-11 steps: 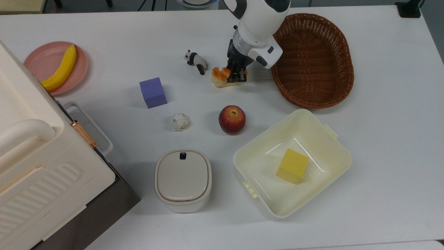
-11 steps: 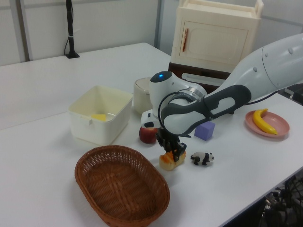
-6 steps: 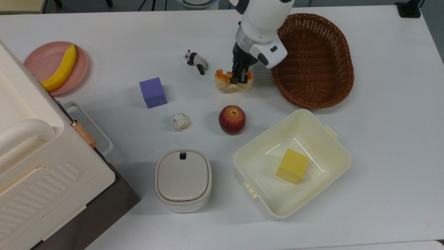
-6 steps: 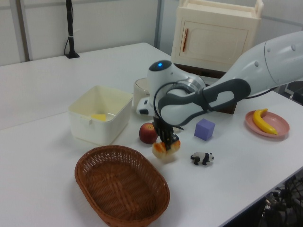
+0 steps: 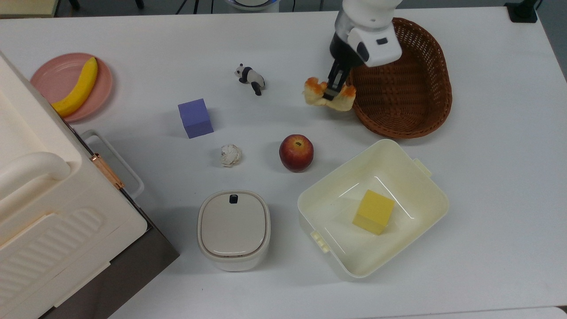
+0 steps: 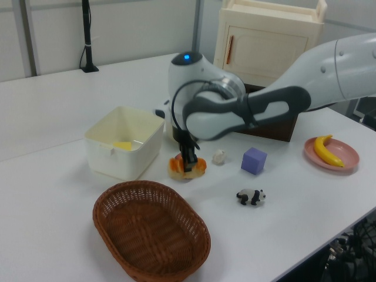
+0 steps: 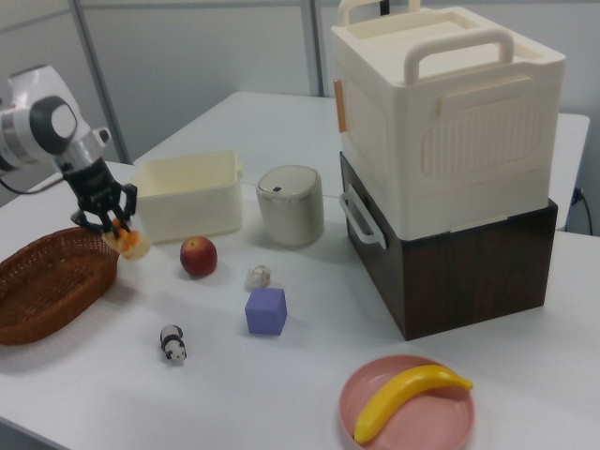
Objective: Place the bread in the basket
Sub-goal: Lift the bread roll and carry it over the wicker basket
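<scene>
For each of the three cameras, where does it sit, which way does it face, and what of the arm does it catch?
Top view: overhead, looking straight down at the table; wrist and gripper holding the bread beside the basket.
Left view: low, from the basket end, facing the cabinet; forearm and wrist show.
Right view: low, from the banana end; wrist shows.
All share bread, basket, apple.

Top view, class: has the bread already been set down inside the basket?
No. The bread is held in the gripper, just outside the basket rim on the top view's left.
</scene>
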